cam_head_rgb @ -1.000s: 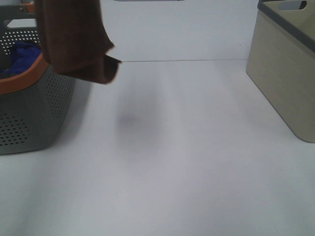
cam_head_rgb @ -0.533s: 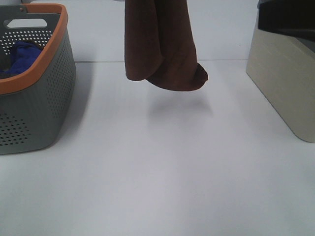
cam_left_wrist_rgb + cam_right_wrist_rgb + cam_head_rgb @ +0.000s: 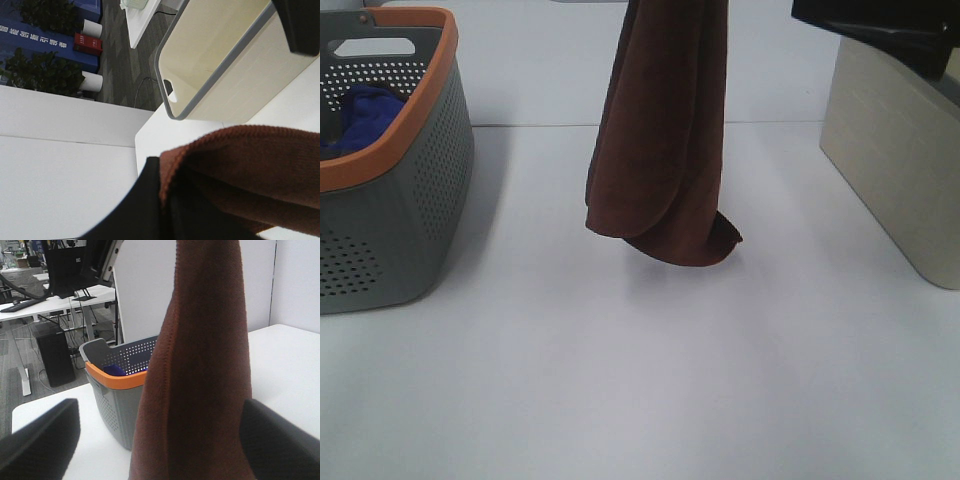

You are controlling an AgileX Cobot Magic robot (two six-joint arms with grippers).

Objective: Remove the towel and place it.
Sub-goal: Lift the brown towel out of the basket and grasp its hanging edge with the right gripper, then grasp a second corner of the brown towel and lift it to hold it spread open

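- My left gripper [image 3: 165,212] is clamped on a fold of the dark reddish-brown microfibre towel [image 3: 660,150].
- The towel hangs in long folds over the middle of the white table [image 3: 620,390]; I cannot tell whether its lower end touches.
- My right gripper [image 3: 157,415] has its fingers wide apart, with the towel hanging between them.
- The grey perforated basket with an orange rim [image 3: 420,110] holds a blue cloth [image 3: 360,115].
- The beige bin with a grey rim [image 3: 890,150] stands on the opposite side.
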